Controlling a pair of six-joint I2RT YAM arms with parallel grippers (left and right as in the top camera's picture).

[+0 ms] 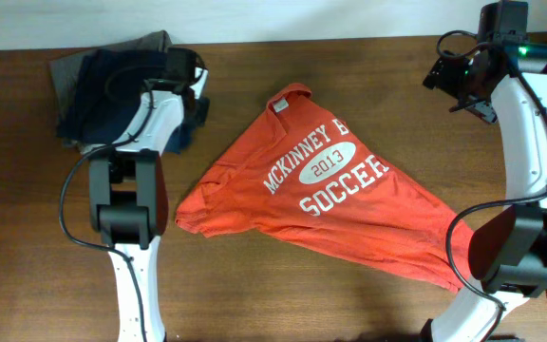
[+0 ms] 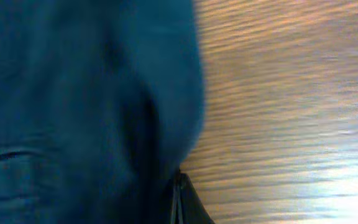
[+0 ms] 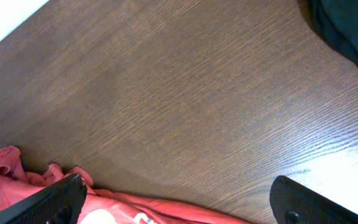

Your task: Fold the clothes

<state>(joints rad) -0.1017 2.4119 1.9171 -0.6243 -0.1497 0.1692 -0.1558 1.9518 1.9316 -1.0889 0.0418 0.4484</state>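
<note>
Starting at the left, a pile of dark clothes [image 1: 98, 81] lies at the far corner of the tabletop [image 1: 254, 294], a grey piece under a navy one. The left end effector [image 2: 179, 202] is fully closed right against the navy cloth. The left half of the left wrist view is filled with blurred blue fabric, so I cannot tell if a fold is really pinched between the fingers.

I judge that the step in hand is taking this garment out of the pile. To do it well, the arm should rise slowly and straight, so that only one layer comes up and the grey piece is not dragged. If the cloth slips out, it is better to open and grasp deeper at an edge.

In the middle lies the red-orange T-shirt [image 1: 321, 199], not yet folded. It is spread in a rough triangle with the white lettering upward, the collar toward the far side and wrinkles along the near hem. It needs flattening before any fold.

At the right, the right end effector [image 3: 178, 183] is wide open and holds nothing, above bare wood just beside the shirt's edge.

The tabletop is dark brown wood grain, smooth and matte, with some glare. Behind it runs a plain white wall [image 1: 254, 19].
</note>
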